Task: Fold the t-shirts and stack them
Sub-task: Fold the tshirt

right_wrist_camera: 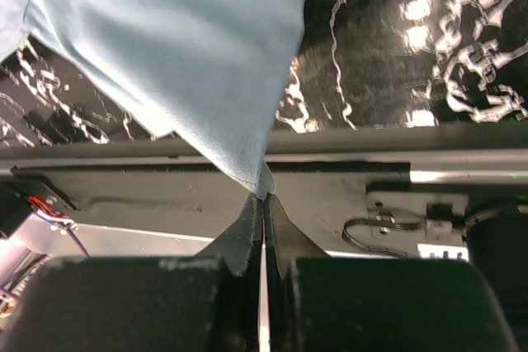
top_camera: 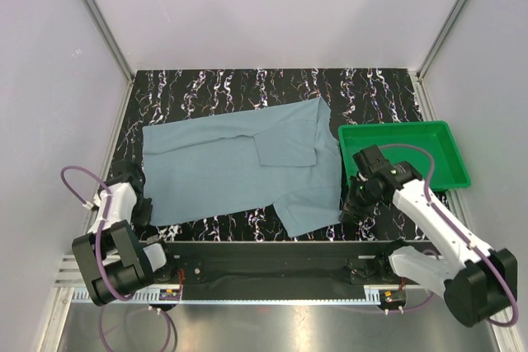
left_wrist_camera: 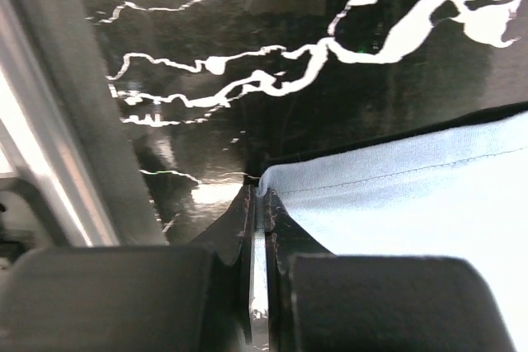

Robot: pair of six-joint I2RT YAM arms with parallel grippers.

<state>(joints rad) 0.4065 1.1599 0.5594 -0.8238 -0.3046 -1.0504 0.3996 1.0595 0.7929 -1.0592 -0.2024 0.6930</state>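
T-shirt (top_camera: 231, 166) of dusty blue-grey cloth lies spread across the middle of the black, white-veined tabletop (top_camera: 247, 88) in the top view. Part of its right side is folded over onto itself, and a flap reaches toward the near edge. The left gripper (top_camera: 142, 208) sits at the shirt's near left corner, close to the table's near left corner. The right gripper (top_camera: 353, 208) sits at the shirt's near right corner, just beside the green tray (top_camera: 396, 127), which rests against the right edge.

In the left wrist view, the left gripper (left_wrist_camera: 257, 204) has its fingers pressed together on the stitched hem corner of the shirt (left_wrist_camera: 412, 195). The cloth runs off to the right over the glossy tabletop (left_wrist_camera: 289, 22).

In the right wrist view, the right gripper (right_wrist_camera: 262, 208) pinches the very tip of a pointed corner of the shirt (right_wrist_camera: 181, 47). The cloth fans out upward from the fingers, and its tip shows against the dark rail (right_wrist_camera: 355, 150) along the near edge.
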